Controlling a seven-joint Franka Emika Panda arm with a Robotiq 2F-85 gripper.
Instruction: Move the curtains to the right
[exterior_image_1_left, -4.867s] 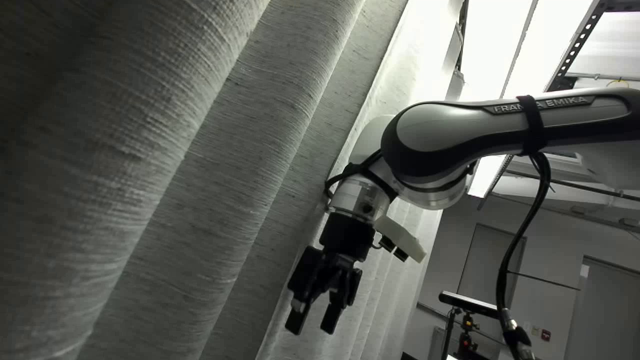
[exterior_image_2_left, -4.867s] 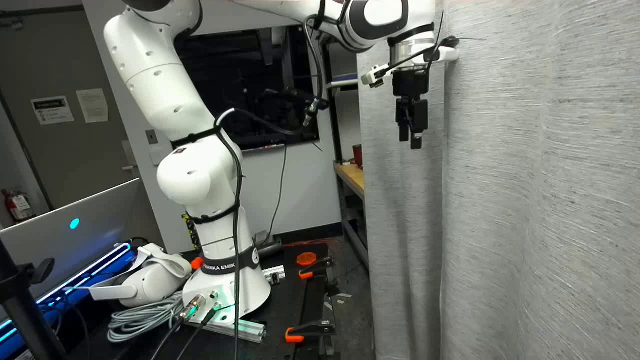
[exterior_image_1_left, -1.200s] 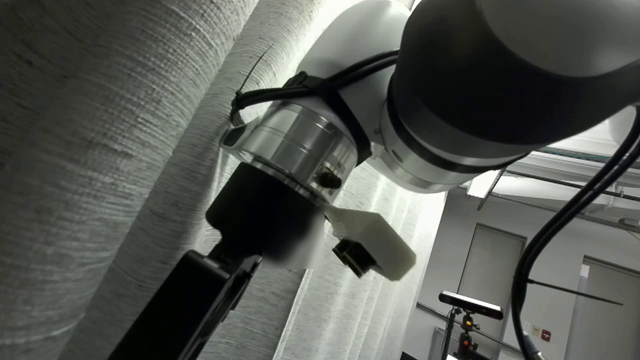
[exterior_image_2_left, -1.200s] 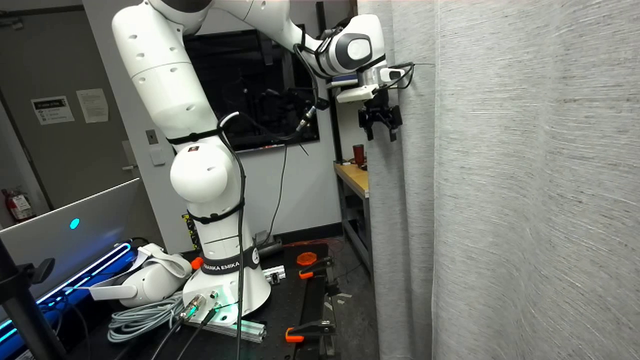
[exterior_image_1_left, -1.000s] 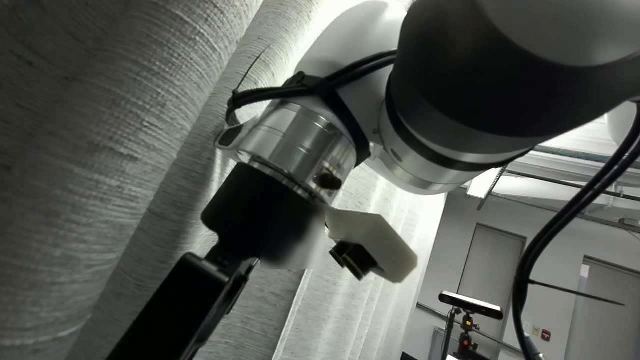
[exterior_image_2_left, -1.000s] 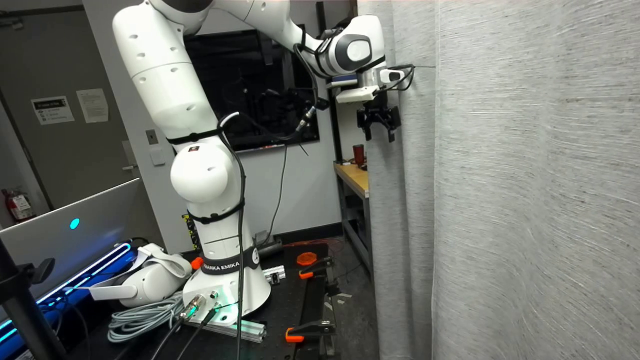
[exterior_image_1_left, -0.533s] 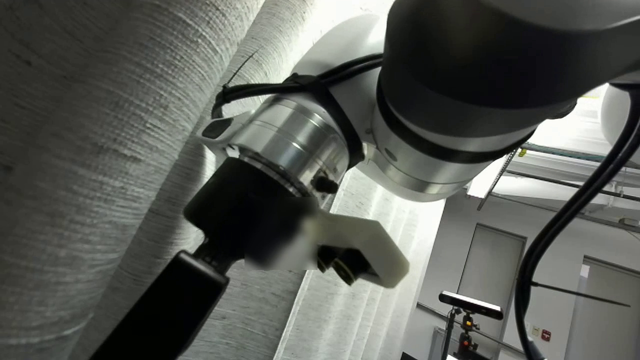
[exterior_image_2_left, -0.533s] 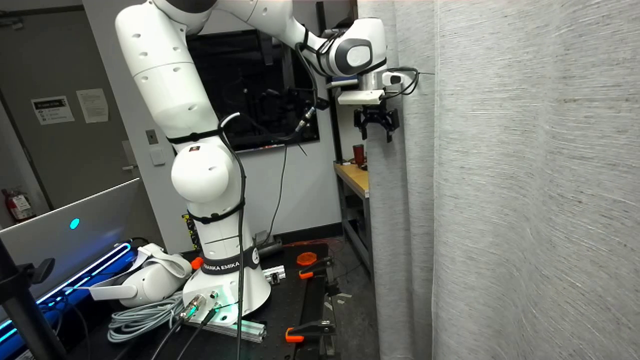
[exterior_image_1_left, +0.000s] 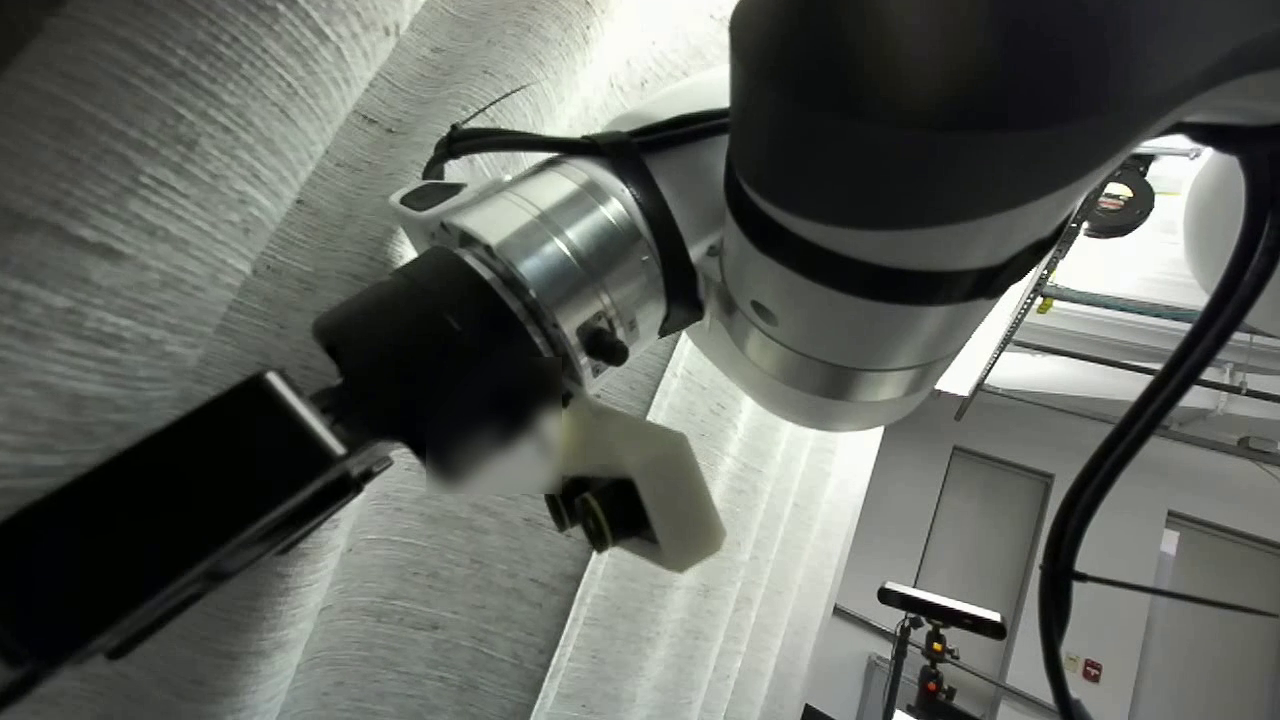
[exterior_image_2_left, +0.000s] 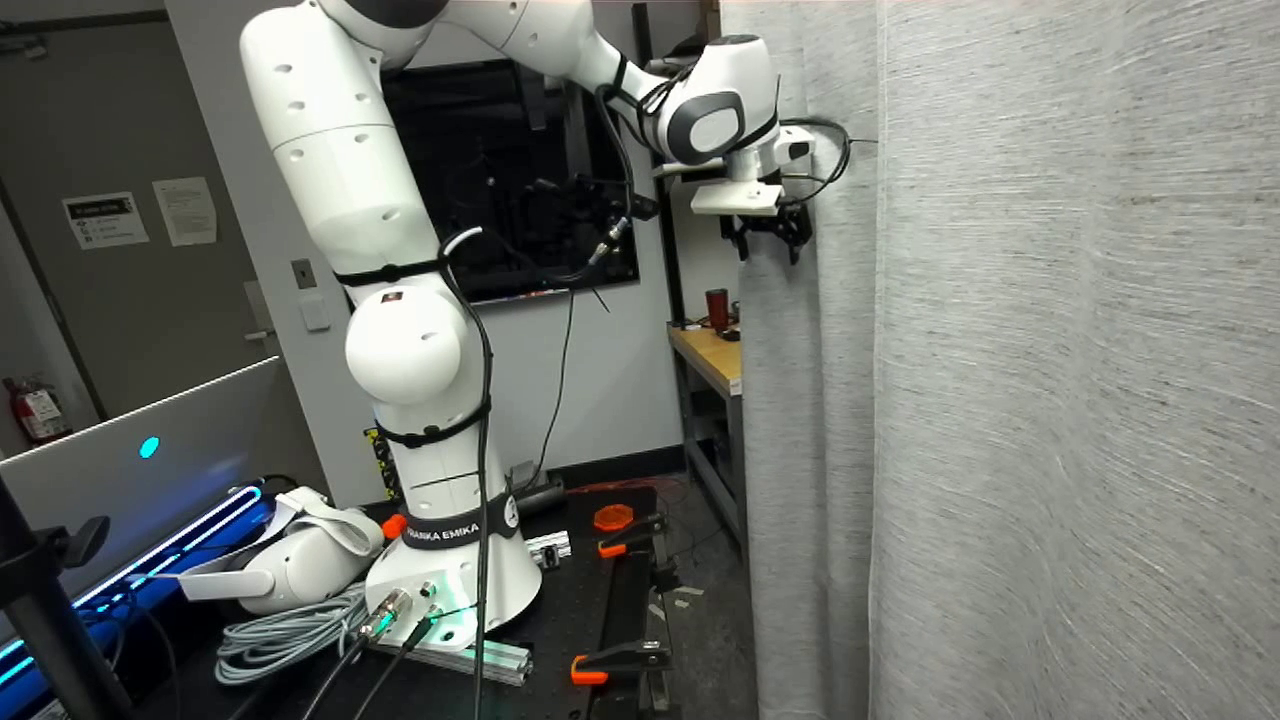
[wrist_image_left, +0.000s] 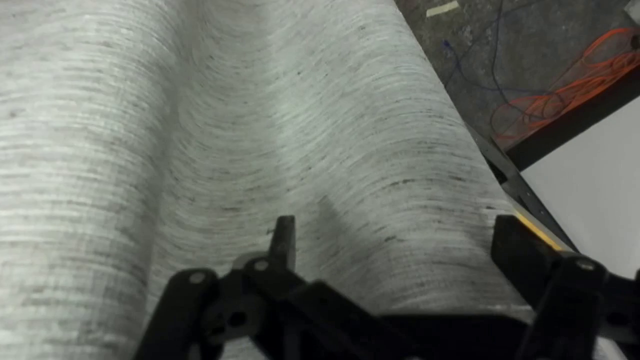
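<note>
Since the curtains (exterior_image_2_left: 1060, 350) are hanging in folds down the right of the frame in an exterior view, we are holding the pincer (wrist_image_left: 394, 225) with its fingers (wrist_image_left: 520, 260) spread wide, apparently because the fold (wrist_image_left: 405, 200) beside the free edge (wrist_image_left: 445, 117), showing between them right of centre in the wrist view, is offering a grip. We are gripping nothing; finger contact is escaping our view.

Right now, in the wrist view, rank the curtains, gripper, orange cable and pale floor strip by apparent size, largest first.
1. Curtains
2. Gripper, looking bigger for being so near
3. Orange cable
4. Pale floor strip
</note>
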